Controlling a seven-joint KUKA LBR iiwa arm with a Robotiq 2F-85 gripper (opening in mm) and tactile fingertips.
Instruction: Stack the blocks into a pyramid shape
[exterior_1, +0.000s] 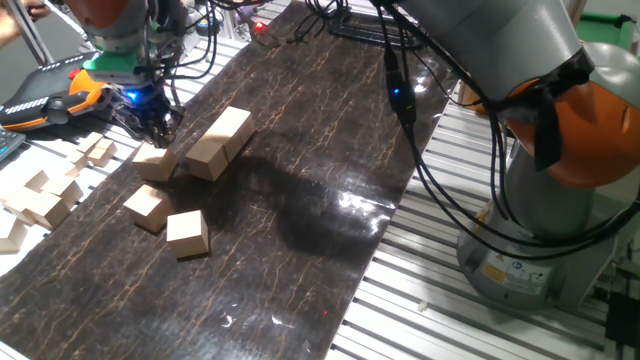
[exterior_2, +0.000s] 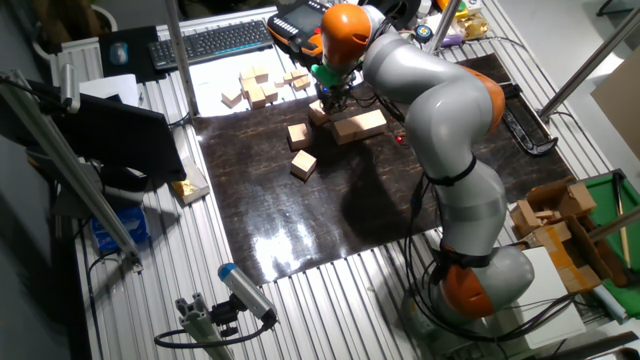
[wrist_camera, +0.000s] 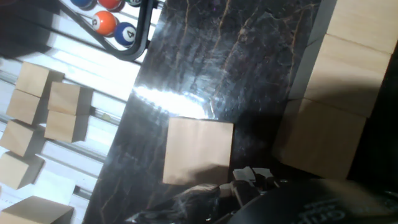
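At upper left of one fixed view, the gripper (exterior_1: 155, 120) hangs just above a tan block (exterior_1: 157, 162); it is holding nothing, though whether its fingers are parted cannot be told. Just right lies a row of blocks (exterior_1: 220, 142), with two loose blocks (exterior_1: 167, 220) lower in the frame.

a robotics lab: a slotted aluminium-profile bench (exterior_2: 330, 300) carries a dark marbled mat (exterior_1: 300, 200), with the grey-and-orange robot arm (exterior_2: 450, 150) bolted beside it, loose cables (exterior_1: 430, 170), a keyboard (exterior_2: 215, 40) and a camera on a mount (exterior_2: 240, 290).
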